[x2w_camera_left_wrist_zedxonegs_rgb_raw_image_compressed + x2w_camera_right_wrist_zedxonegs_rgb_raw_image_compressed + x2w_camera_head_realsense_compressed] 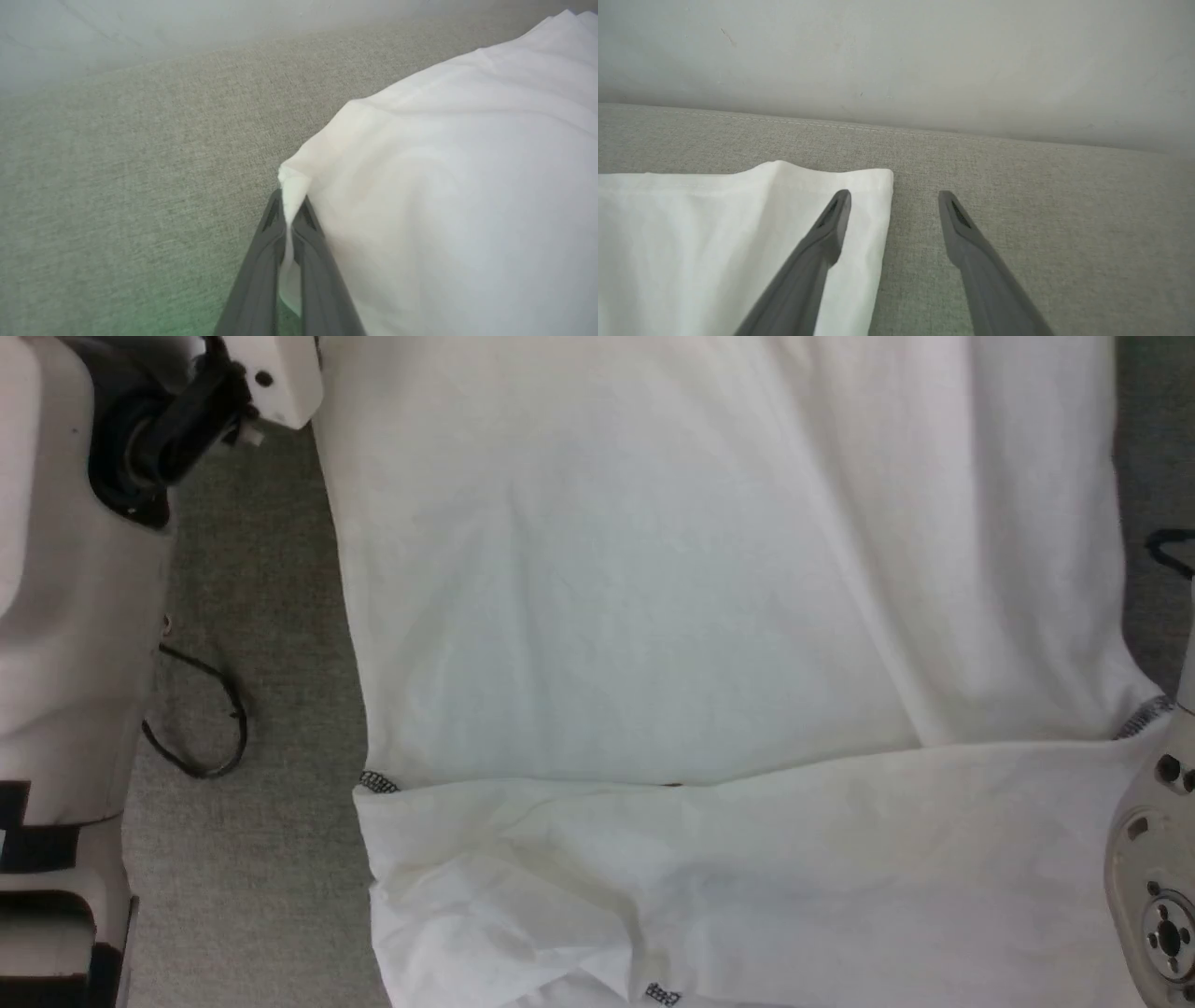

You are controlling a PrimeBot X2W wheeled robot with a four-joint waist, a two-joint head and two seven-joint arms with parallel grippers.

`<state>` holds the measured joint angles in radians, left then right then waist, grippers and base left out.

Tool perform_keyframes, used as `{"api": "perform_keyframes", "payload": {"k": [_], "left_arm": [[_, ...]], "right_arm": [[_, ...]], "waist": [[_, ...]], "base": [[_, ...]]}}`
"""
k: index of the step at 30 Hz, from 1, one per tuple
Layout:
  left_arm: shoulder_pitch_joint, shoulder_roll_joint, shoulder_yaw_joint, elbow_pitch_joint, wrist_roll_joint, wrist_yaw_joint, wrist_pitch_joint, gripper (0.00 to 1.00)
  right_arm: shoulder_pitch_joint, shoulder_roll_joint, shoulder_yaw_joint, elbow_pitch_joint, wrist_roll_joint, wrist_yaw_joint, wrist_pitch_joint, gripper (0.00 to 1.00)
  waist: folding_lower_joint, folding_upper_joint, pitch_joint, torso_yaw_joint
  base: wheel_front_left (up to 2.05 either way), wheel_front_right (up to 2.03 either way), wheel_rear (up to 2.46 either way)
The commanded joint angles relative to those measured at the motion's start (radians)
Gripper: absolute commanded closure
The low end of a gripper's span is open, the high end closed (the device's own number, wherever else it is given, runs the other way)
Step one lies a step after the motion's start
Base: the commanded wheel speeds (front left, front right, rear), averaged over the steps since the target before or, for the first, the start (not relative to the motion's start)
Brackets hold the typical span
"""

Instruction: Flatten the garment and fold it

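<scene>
The white garment [653, 616] lies spread on the grey fabric surface [252, 859], with a fold line running across its near part and grey stitching at both side edges. In the left wrist view my left gripper [292, 210] is shut on a corner of the garment [444, 210], and a pinch of cloth pokes up between the dark fingertips. My right gripper [894, 198] stands open over another corner of the garment [714, 233]. Its left finger [831, 224] is over the cloth and its right finger [966, 233] is over bare grey fabric.
My pale left forearm [65, 569] fills the left edge of the head view, and my right wrist [1158, 859] shows at the lower right. A black cable loop [201, 728] lies left of the garment. A pale wall [896, 56] rises behind the surface's far edge.
</scene>
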<state>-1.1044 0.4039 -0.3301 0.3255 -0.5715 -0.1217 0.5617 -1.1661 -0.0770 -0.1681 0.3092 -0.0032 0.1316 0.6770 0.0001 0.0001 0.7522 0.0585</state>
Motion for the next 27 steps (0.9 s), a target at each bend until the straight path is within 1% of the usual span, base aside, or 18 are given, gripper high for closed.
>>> {"api": "perform_keyframes", "payload": {"k": [1,6,9,10,11,15,19,24,27], "left_arm": [[-0.003,-0.007,-0.013,0.008,0.000,-0.003,0.002,1.00],[-0.015,-0.012,-0.016,0.011,-0.009,-0.004,-0.009,1.00],[-0.017,-0.011,-0.018,0.016,-0.012,-0.004,-0.015,1.00],[-0.018,-0.010,-0.019,0.019,-0.013,-0.004,-0.016,1.00],[-0.018,-0.009,-0.021,0.021,-0.014,-0.004,-0.017,1.00],[-0.020,-0.005,-0.024,0.028,-0.017,-0.005,-0.020,1.00],[-0.018,0.000,-0.024,0.031,-0.019,-0.005,-0.037,1.00],[-0.016,0.011,-0.002,0.032,-0.024,-0.003,-0.090,1.00],[-0.019,0.020,0.018,0.028,-0.018,0.006,-0.142,1.00]], "right_arm": [[-0.020,0.006,-0.006,0.007,-0.013,-0.001,-0.004,0.00],[-0.035,0.015,-0.040,0.044,-0.053,-0.001,-0.010,0.00],[-0.043,0.021,-0.086,0.063,-0.080,-0.001,0.006,0.00],[-0.044,0.023,-0.094,0.068,-0.088,-0.001,0.013,0.41],[-0.046,0.024,-0.098,0.071,-0.093,-0.001,0.017,1.00],[-0.053,0.026,-0.103,0.075,-0.094,-0.001,0.024,1.00],[-0.051,0.026,-0.097,0.069,-0.077,-0.001,0.002,1.00],[-0.041,0.027,-0.075,0.056,-0.048,-0.001,-0.041,1.00],[-0.034,0.026,-0.065,0.043,-0.028,-0.001,-0.066,1.00]], "waist": [[-0.0001,-0.0001,0.033,0.029],[-0.0001,-0.0001,0.056,0.047],[-0.0001,-0.0001,0.059,0.052],[-0.0001,-0.0001,0.059,0.052],[-0.0001,-0.0001,0.058,0.053],[-0.0001,-0.0001,0.047,0.049],[-0.0001,-0.0001,0.026,0.042],[-0.0001,-0.0001,-0.033,0.020],[-0.0001,-0.0001,-0.080,0.006]], "base": [[0.00,0.00,0.00],[0.00,0.00,0.00],[0.00,0.00,0.00],[0.00,0.00,0.00],[0.00,0.00,0.00],[0.00,0.00,0.00],[0.00,0.00,0.00],[0.00,0.00,0.00],[0.00,0.00,0.00]]}}
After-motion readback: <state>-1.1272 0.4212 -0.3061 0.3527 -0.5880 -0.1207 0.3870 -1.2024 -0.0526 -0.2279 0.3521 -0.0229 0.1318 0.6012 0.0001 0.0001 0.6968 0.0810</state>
